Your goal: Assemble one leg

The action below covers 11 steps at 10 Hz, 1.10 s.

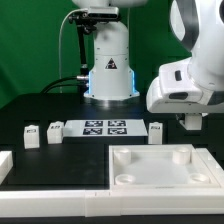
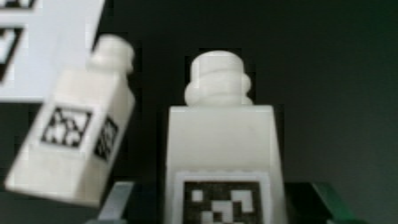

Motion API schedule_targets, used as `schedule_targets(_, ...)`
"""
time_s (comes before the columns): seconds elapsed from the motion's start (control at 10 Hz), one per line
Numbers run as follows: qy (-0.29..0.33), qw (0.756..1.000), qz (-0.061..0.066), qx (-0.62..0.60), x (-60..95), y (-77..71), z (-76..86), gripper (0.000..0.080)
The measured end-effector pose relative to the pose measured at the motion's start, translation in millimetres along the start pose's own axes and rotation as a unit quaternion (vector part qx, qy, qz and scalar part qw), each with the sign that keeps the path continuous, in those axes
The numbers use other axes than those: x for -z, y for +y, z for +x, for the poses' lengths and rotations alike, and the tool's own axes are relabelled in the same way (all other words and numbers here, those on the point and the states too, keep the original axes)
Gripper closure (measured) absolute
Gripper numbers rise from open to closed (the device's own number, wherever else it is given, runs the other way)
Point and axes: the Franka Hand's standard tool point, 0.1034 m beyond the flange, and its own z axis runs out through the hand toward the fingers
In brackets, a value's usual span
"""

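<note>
The exterior view shows four legs (image 1: 55, 131), one white panel (image 1: 150, 172) and one marker board (image 1: 104, 127).

Black table (image 1: 85, 150), matt. Near its middle, flat, the marker board (image 1: 105, 127) with 4 tags. Between this board and the edge at the exterior view's left, 2 small white blocks standing apart: outer leg (image 1: 30, 135), inner leg (image 1: 55, 131). Just beside the board's other end, 3rd leg (image 1: 155, 133). Along the near edge, large white panel (image 1: 160, 172) towards the corner at the exterior view's right, white rail (image 1: 50, 182) towards the other corner. At the far edge, robot base (image 1: 108, 70).
</note>
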Motion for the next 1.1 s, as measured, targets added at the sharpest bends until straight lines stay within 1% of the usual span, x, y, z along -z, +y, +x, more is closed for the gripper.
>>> schedule_targets(0.2,0.108,0.994,0.009,0.004,4.5,-0.3,0.1,0.0515)
schedule_targets(0.3,0.145,0.989,0.008,0.006,16.9,5.4,0.3,0.0515)
schedule_targets(0.4,0.188,0.982,0.011,0.009,33.1,8.5,3.0,0.0515)
schedule_targets(0.5,0.228,0.974,0.017,0.010,48.0,13.2,3.9,0.0515)
schedule_targets(0.6,0.246,0.969,0.020,0.009,58.9,19.1,3.8,0.0515)
schedule_targets(0.7,0.306,0.952,0.029,0.009,75.0,20.6,11.1,0.0514)
schedule_targets(0.8,0.344,0.938,0.032,0.013,81.7,19.7,10.6,0.0514)
schedule_targets(1.0,0.403,0.914,0.041,0.021,79.4,15.0,10.6,0.0514)
schedule_targets(1.1,0.395,0.917,0.034,0.032,77.0,17.7,11.2,0.0514)
